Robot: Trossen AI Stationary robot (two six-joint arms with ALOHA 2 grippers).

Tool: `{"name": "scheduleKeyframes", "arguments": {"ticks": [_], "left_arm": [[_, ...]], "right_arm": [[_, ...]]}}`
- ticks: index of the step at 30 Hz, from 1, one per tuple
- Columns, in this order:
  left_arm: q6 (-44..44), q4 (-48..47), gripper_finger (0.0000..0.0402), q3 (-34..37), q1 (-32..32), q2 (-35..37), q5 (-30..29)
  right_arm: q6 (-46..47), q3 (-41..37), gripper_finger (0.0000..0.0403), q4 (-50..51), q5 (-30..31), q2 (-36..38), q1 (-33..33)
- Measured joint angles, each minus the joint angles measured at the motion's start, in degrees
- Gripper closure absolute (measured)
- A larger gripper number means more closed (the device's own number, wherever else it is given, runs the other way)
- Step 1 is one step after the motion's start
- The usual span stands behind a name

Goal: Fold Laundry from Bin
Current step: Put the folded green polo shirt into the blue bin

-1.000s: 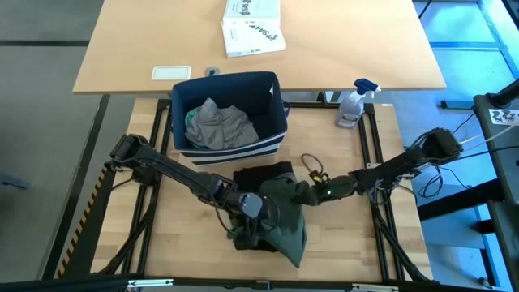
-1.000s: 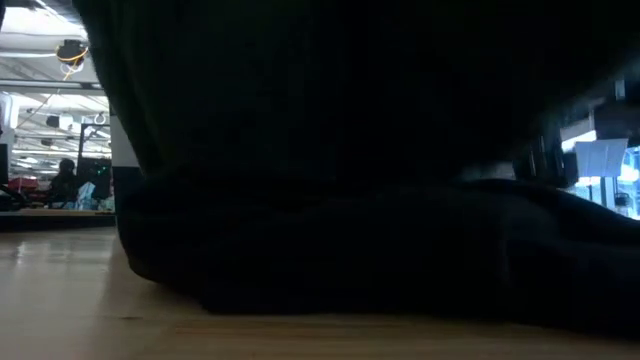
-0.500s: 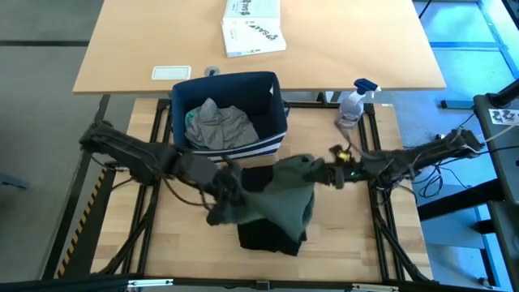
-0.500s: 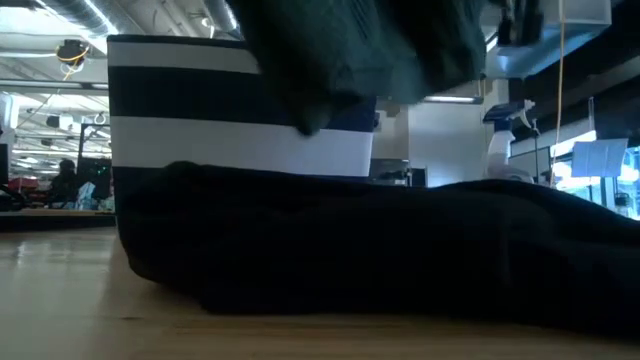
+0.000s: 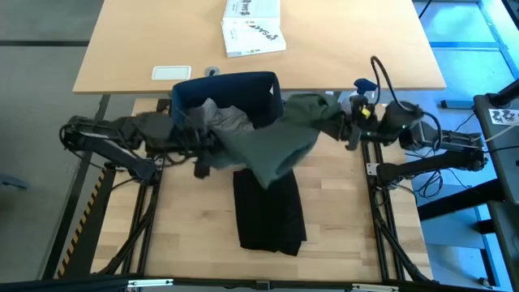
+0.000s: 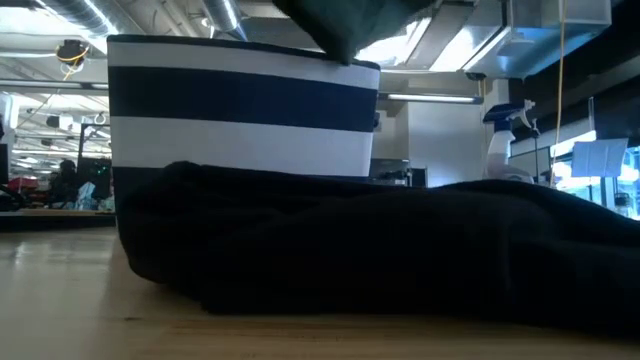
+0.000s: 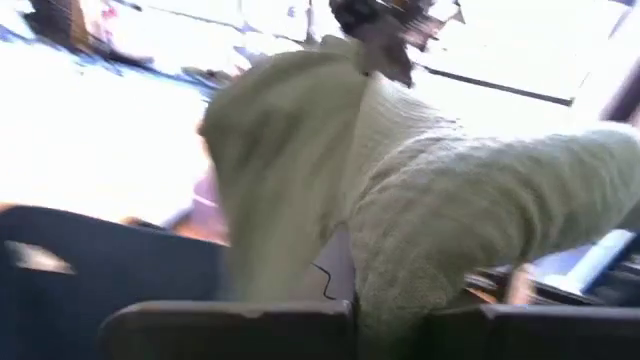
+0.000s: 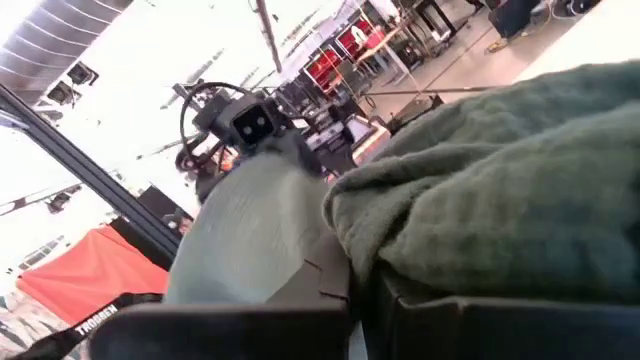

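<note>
Stretching between the two arms, the dark green garment (image 5: 280, 138) hangs in the air above the table (image 5: 195, 235), one end pinched by the left gripper (image 5: 207, 146) near the front of the bin (image 5: 276, 85), the other by the right gripper (image 5: 345, 122) off to the bin's right side. Both pairs of fingers are clamped tight on the cloth, as each wrist view shows with fabric bunched right at the fingertips. The garment's long axis runs left to right, roughly level, with a loose flap sagging from its middle toward the black garment (image 5: 268, 211) that lies flat on the table in front of the bin. A light grey garment (image 5: 223, 118) sits inside the bin. The next move likely turns on this: the free table space lies below and in front of the stretched cloth, so both arms would have to carry it forward and down together, keeping the span taut.
</note>
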State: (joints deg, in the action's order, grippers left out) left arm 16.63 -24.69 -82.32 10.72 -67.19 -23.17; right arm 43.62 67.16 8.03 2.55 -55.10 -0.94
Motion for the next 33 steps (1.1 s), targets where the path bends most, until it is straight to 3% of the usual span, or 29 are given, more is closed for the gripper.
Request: {"name": "scheduleKeyframes", "arguments": {"ticks": [6,12,21,27,33], "left_arm": [[-9.24,-0.39,0.0399,0.00,-5.73,4.97,-8.31],[-16.42,-3.51,0.0399,0.02,-14.68,7.73,-11.15],[-25.02,-13.32,0.0399,0.04,-31.40,7.51,-4.85],[-33.68,-13.64,0.0399,0.09,-43.54,6.35,4.99],[-36.80,-13.31,0.0399,0.09,-53.90,2.06,16.42]], "right_arm": [[-3.57,5.96,0.0403,-0.30,-7.18,-7.88,-6.16],[-6.34,10.30,0.0403,-1.92,-13.30,-16.21,-11.06],[-10.88,14.49,0.0403,-2.07,-18.18,-23.52,-18.57],[-13.00,14.49,0.0403,-2.13,-20.96,-28.69,-19.86],[-14.45,14.49,0.0403,-2.77,-21.12,-31.13,-20.75]]}}
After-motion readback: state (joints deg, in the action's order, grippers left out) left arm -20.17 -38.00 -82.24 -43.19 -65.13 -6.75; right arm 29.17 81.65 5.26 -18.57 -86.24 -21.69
